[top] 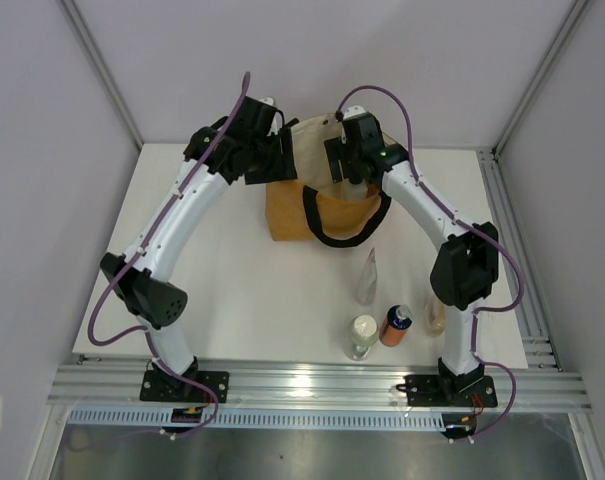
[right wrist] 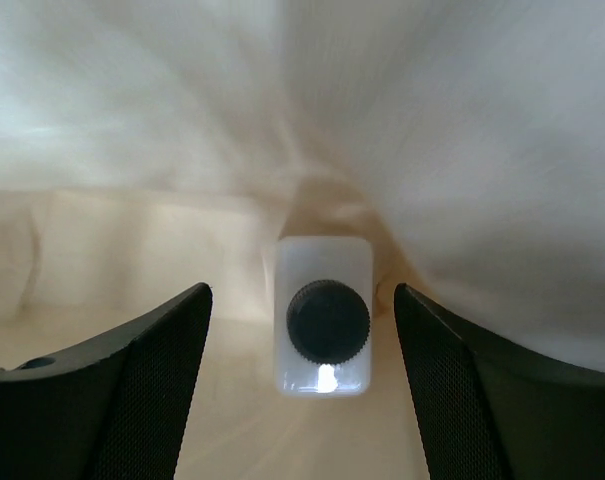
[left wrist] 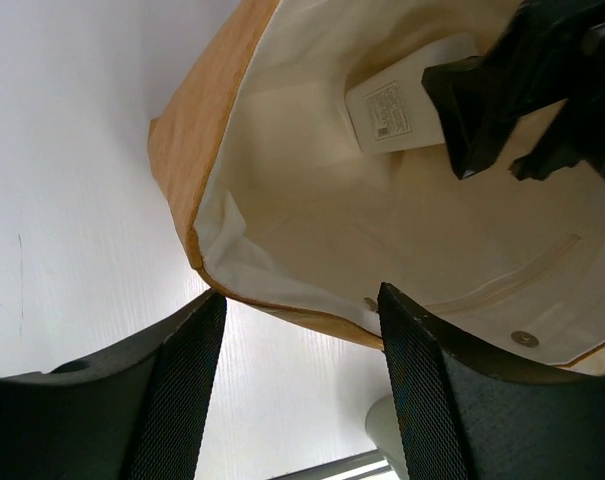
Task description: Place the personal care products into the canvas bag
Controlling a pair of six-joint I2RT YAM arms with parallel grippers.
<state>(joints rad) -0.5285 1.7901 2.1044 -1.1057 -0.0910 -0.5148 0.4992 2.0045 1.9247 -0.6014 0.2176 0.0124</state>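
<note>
Right gripper is hanging inside the canvas bag, pointing down at the cream lining. Its fingers are standing wide apart and gripping nothing. A small white bottle w/ a dark ribbed cap is sitting between them, cap facing the wrist cam, w/ clear gaps on both sides. From the left wrist cam the same bottle is showing a printed label and resting against the cream inner wall, w/ the right gripper's black body just beside it. Can't tell if it's standing upright or leaning.

Left gripper is sitting at the bag's left rim, approx. at a corner. Its fingers are spread wide too. The tan rim is crossing the gap near the fingertips, but the pads aren't pressing on it, so it's holding nothing.

The bag is standing at the far middle of the white table, mouth open upward, w/ a black loop handle drooping down its near face.

The other 4 products are standing on the table over by the right arm, all outside the bag. The slim clear bottle is nearest the bag. The clear white-capped bottle and orange dark-capped bottle are just beside each other. The yellowish bottle is partly hidden behind the right arm.
</note>
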